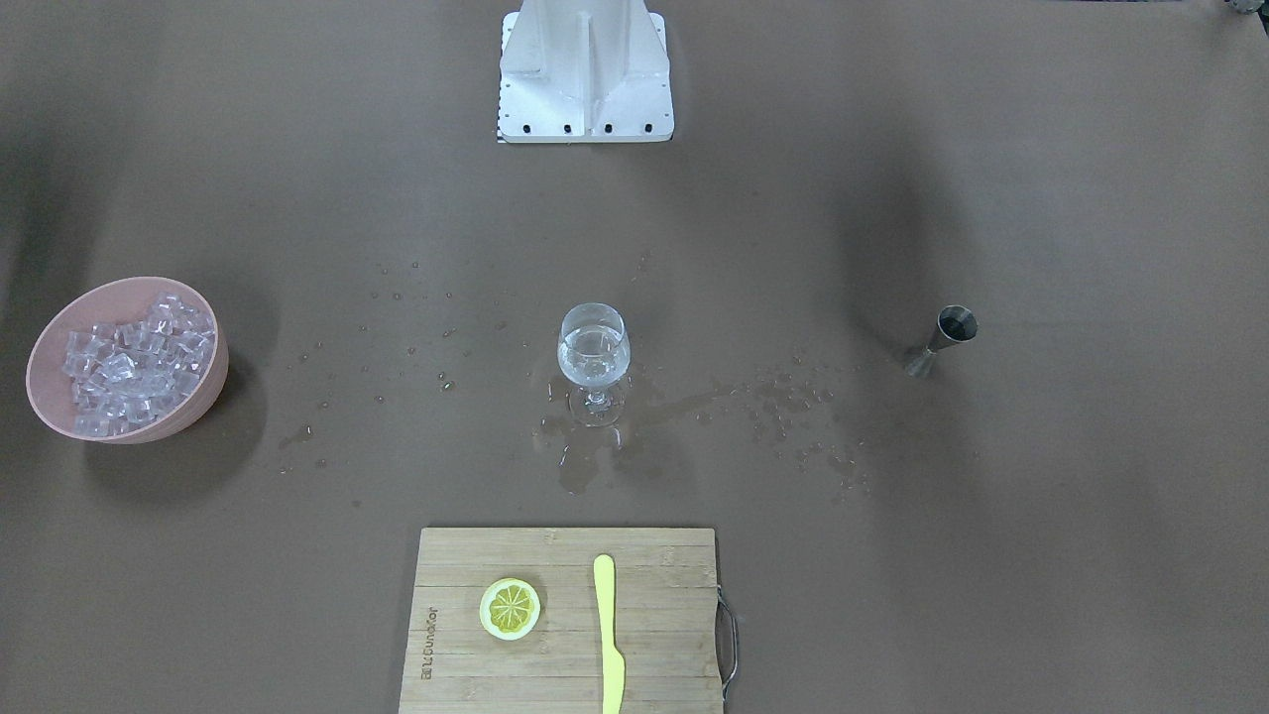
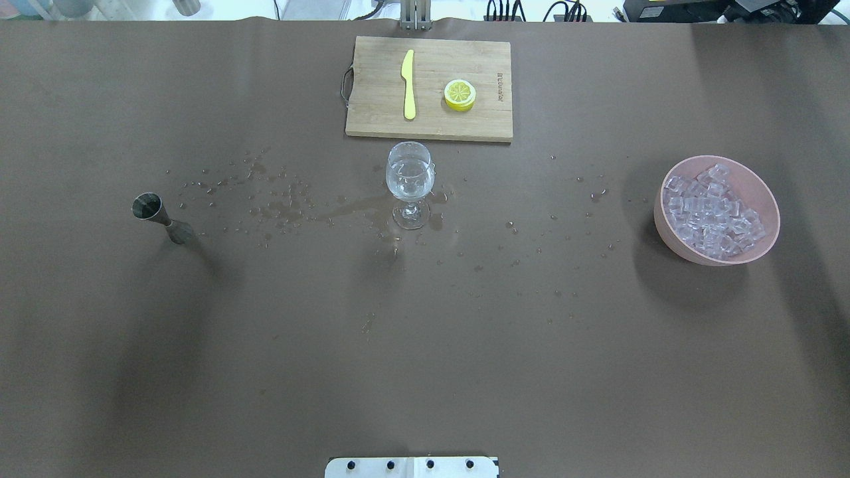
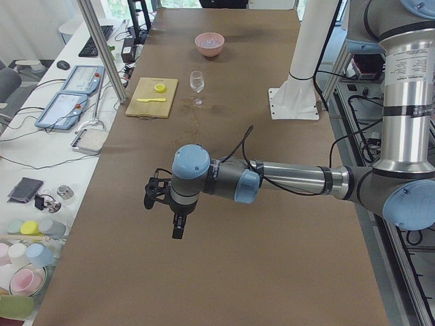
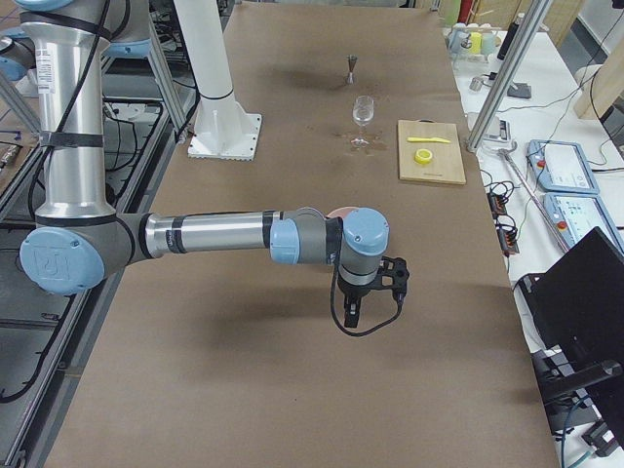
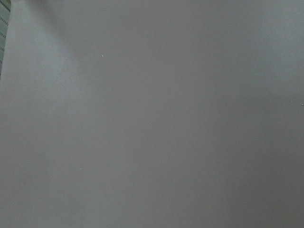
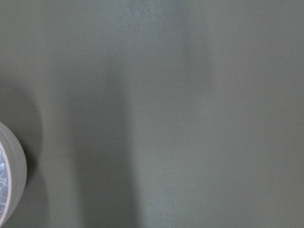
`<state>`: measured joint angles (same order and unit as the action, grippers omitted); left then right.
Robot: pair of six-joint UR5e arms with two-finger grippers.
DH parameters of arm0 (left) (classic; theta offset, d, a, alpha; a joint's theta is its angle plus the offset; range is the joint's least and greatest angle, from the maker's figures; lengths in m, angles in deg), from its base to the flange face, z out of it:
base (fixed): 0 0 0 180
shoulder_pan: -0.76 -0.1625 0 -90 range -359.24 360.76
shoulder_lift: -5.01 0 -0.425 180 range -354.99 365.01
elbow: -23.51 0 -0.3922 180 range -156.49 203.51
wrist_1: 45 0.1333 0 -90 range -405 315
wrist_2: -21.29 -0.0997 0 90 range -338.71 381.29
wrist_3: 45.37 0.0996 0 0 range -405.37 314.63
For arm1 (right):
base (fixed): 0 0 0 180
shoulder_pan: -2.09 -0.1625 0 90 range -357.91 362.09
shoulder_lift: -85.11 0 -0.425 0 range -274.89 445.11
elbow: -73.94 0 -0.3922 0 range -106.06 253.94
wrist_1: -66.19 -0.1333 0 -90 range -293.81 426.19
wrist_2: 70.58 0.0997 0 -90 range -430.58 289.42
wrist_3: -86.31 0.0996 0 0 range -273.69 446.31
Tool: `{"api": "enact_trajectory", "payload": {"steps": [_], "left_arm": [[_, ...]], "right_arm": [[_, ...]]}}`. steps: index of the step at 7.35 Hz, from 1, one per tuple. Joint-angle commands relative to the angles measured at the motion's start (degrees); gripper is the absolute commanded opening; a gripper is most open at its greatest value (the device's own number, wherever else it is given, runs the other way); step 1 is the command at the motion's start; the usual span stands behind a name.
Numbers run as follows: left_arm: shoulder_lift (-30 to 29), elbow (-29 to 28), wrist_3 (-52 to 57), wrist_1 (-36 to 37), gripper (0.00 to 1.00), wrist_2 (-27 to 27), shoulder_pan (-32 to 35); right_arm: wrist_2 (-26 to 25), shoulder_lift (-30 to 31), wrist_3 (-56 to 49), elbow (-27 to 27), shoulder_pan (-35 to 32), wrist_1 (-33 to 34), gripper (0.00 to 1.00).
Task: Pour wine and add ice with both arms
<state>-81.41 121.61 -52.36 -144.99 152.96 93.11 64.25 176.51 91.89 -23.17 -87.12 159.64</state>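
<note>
A wine glass (image 1: pixel 594 342) stands mid-table with a small amount of clear wine (image 1: pixel 593 362) in it; it also shows in the overhead view (image 2: pixel 410 179). Ice cubes (image 1: pixel 134 362) are heaped in a pink bowl (image 1: pixel 205 395), which shows in the overhead view (image 2: pixel 664 229) on my right. A metal jigger (image 2: pixel 159 217) stands on my left. My left gripper (image 3: pixel 177 227) hangs over bare table, far from the glass. My right gripper (image 4: pixel 351 317) hangs near the bowl. Both show only in side views, so I cannot tell whether they are open or shut.
A wooden cutting board (image 2: pixel 378 113) at the far edge carries a lemon slice (image 2: pixel 459 94) and a yellow knife (image 2: pixel 408 93). Spilled drops and a puddle (image 1: pixel 595 451) surround the glass. The white base column (image 1: pixel 585 69) stands at the robot's side. The right wrist view shows the bowl's rim (image 6: pixel 10 183).
</note>
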Motion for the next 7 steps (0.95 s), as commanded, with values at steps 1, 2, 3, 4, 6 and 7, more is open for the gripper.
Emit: {"api": "enact_trajectory", "payload": {"steps": [1,2,3,4,6,7], "left_arm": [[-0.9,0.1,0.0,0.0,0.98,0.0,-3.8],[-1.6,0.2,0.0,-0.2,0.98,0.1,-4.0],[-1.6,0.3,0.0,-0.3,0.98,0.2,-4.0],[-1.7,0.6,0.0,-0.8,0.98,0.2,-4.0],[-1.5,0.5,0.0,-3.5,0.98,0.1,-4.0],[-1.1,0.6,0.0,-3.6,0.98,0.1,-4.0]], "right_arm": [[0.0,0.0,0.0,-0.2,0.0,0.1,1.00],[0.0,0.0,0.0,-0.4,0.0,0.0,1.00],[0.0,0.0,0.0,-0.3,0.0,0.0,1.00],[0.0,0.0,0.1,-0.3,0.0,0.0,1.00],[0.0,0.0,0.1,-0.2,0.0,0.0,1.00],[0.0,0.0,0.1,-0.2,0.0,0.0,1.00]]}}
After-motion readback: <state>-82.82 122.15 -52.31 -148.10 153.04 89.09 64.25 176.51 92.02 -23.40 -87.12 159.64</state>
